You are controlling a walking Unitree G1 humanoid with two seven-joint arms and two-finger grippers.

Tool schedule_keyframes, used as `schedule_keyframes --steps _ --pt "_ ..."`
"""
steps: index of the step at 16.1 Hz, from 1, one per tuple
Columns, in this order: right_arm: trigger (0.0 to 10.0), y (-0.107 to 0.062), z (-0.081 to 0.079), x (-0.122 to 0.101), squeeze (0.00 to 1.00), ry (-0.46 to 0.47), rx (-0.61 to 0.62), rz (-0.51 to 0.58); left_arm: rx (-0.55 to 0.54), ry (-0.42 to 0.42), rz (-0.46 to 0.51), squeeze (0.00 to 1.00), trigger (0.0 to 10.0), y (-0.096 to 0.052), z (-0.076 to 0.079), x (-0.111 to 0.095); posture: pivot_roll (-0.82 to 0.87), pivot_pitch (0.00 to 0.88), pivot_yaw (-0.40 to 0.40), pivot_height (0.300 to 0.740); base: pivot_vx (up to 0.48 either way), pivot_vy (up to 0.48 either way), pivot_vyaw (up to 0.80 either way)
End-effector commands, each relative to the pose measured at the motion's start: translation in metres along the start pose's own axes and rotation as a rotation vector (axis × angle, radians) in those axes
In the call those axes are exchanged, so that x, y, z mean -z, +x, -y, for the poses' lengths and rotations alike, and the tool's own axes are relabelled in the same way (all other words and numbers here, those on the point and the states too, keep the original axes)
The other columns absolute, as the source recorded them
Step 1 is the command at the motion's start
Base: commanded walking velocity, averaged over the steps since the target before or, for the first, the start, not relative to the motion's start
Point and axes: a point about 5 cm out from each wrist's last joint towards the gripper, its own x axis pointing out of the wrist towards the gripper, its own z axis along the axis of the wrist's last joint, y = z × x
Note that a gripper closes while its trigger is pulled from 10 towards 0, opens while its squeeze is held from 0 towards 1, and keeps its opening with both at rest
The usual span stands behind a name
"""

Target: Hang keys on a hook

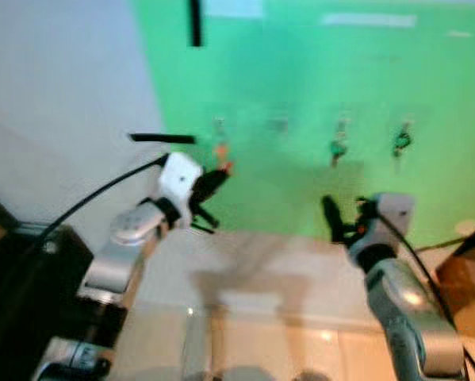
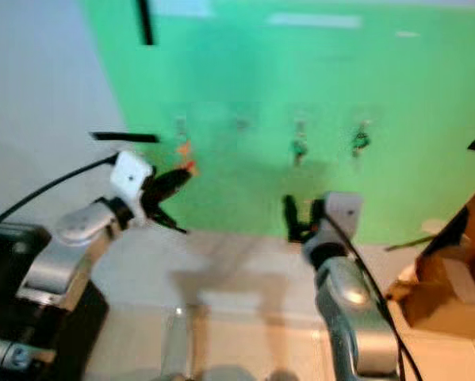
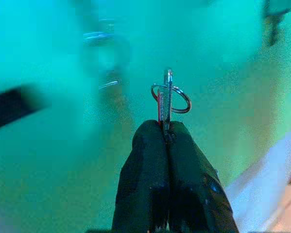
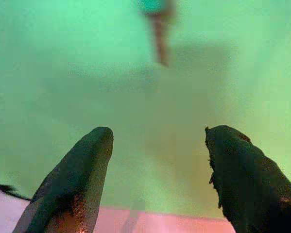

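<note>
- Head views: bright green wall panel (image 1: 300, 182) carries a row of 4 small hooks; the 2 on the robot's right each bear a green-tagged key bunch (image 1: 338, 147), and the leftmost hook (image 1: 220, 125) looks bare, though blur softens it.
- The left gripper (image 1: 221, 171) is raised to the wall just below that leftmost hook, with an orange-red tag showing at its tips. The right gripper (image 2: 300, 213) hangs lower, near the foot of the green panel above a pale glossy floor (image 1: 285, 317), holding nothing.
- Left wrist view: the 2 matte black rubbery fingers (image 3: 150, 174) are pressed tight together, pinching a thin silver metal key with a red tag and a round wire split ring (image 3: 170, 96). The ring stands clear above the fingertips, close to the wall; a blurred metal hook (image 3: 102, 39) sits off to one side of it.
- Right wrist view: 2 black, scuffed fingers (image 4: 79, 179) are spread wide apart with only green wall between them.
- Step, as I judge it: final approach to the hook. The next move calls for lining the ring's opening up with the hook tip, threading it on, then releasing.
</note>
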Motion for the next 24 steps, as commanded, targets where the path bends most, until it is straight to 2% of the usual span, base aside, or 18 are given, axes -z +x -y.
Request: schedule_keyframes --steps 1,2,3,8,12,15,16,17,19,23,24 --pt "10.0 -0.001 0.003 -0.005 0.0 -0.001 0.01 0.03 -0.011 0.029 0.023 0.0 10.0 0.002 -0.003 -0.007 -0.16 0.0 0.09 0.74 0.0 -0.48 0.0" --pt "10.0 -0.001 0.003 -0.005 0.0 0.001 0.011 0.032 -0.01 0.031 0.027 0.0 10.0 0.003 -0.004 -0.008 -0.16 0.0 0.092 0.74 0.0 -0.48 0.0" --pt "10.0 -0.002 0.002 -0.004 0.0 0.01 0.013 0.04 0.006 -0.004 0.051 0.0 10.0 0.003 -0.004 -0.011 -0.16 0.0 0.102 0.74 0.0 0.0 0.0" --pt "10.0 -0.002 0.006 -0.006 0.0 0.011 0.009 0.055 0.089 -0.024 0.104 0.0 10.0 0.009 -0.001 -0.02 -0.17 0.0 0.115 0.74 0.0 0.0 0.0" --pt "10.0 -0.002 0.012 -0.007 0.0 -0.012 0.035 0.06 0.021 -0.034 0.078 0.0 10.0 0.013 -0.005 -0.015 -0.17 0.0 0.113 0.74 0.0 0.0 0.0" --pt "10.0 0.002 0.008 -0.01 0.0 -0.021 0.008 0.072 0.115 -0.106 0.153 0.0 10.0 0.018 -0.002 -0.024 -0.16 0.0 0.096 0.74 0.0 0.0 0.0" --pt "10.0 0.005 0.005 -0.013 0.0 -0.03 -0.015 0.08 0.19 -0.189 0.192 0.0 10.0 0.021 -0.003 -0.03 -0.16 0.0 0.09 0.74 0.0 0.0 0.0" --pt "10.0 0.006 0.004 -0.014 0.0 -0.033 -0.024 0.083 0.216 -0.228 0.207 0.0 10.0 0.022 -0.004 -0.032 -0.16 0.0 0.09 0.74 0.0 0.0 0.0" --pt "10.0 0.007 0.005 -0.017 0.0 -0.043 -0.031 0.087 0.277 -0.281 0.217 0.0 10.0 0.033 -0.019 -0.039 -0.17 0.0 0.085 0.74 0.0 0.0 0.0" --pt "10.0 0.006 0.007 -0.021 0.0 -0.056 -0.03 0.096 0.289 -0.275 0.181 0.0 10.0 0.048 -0.035 -0.046 -0.21 0.0 0.105 0.74 0.0 0.0 0.0" --pt "10.0 0.004 0.009 -0.023 0.0 -0.058 -0.022 0.104 0.313 -0.304 0.176 0.0 10.0 0.054 -0.038 -0.05 -0.22 0.0 0.118 0.74 0.0 0.0 0.0"
